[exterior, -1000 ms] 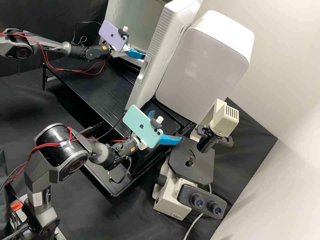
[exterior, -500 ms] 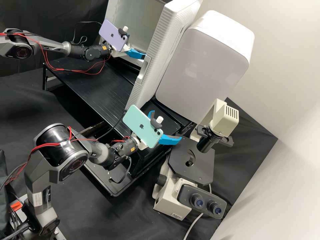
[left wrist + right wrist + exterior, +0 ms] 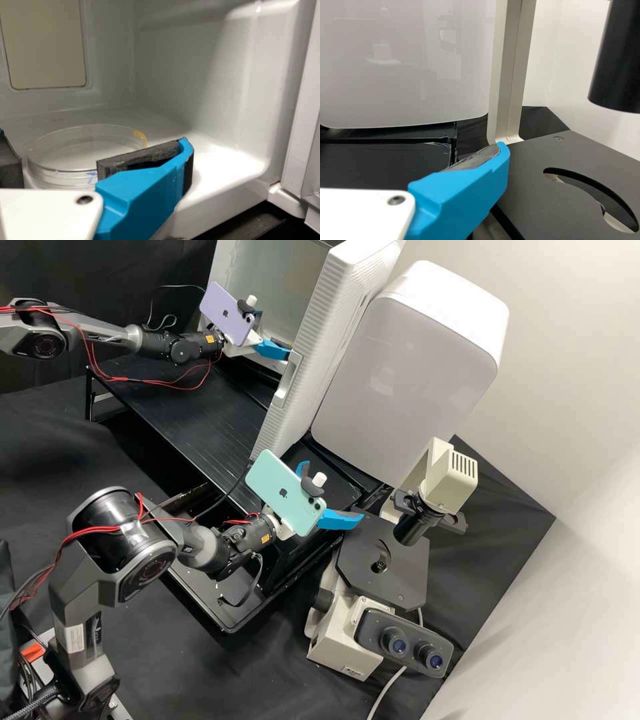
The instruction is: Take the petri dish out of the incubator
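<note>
You are at the grasp step: your left gripper (image 3: 75, 159) is released, its jaws either side of the petri dish (image 3: 82, 142) on the incubator (image 3: 225, 100) floor. Next, clench gently on its wall, then draw straight out. I cannot tell the right gripper's (image 3: 341, 518) state.

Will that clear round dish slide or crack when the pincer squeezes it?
The petri dish looks thin, clear and hollow, so it is probably light and stiff, but it might crack if squeezed hard. Sitting on the glossy incubator floor, it may slide when nudged. Low and wide, it should hardly tip.
</note>
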Robot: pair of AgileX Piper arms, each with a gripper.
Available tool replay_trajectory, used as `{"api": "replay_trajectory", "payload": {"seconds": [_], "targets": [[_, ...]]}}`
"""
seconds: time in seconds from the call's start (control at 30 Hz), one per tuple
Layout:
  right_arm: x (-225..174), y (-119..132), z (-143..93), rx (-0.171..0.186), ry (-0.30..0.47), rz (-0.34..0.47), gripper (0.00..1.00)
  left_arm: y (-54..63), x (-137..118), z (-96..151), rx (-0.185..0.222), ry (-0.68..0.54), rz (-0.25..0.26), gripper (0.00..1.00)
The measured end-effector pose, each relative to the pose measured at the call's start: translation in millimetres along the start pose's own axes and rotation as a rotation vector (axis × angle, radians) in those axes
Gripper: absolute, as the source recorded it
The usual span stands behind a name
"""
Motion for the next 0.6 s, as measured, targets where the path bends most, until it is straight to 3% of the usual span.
{"api": "replay_trajectory", "payload": {"seconds": [0.6], "targets": [[0.0,0.0,0.0,0.0,0.0,0.0,1.0,0.0,0.0,0.3,-0.002,-0.004,0.0,0.0]]}}
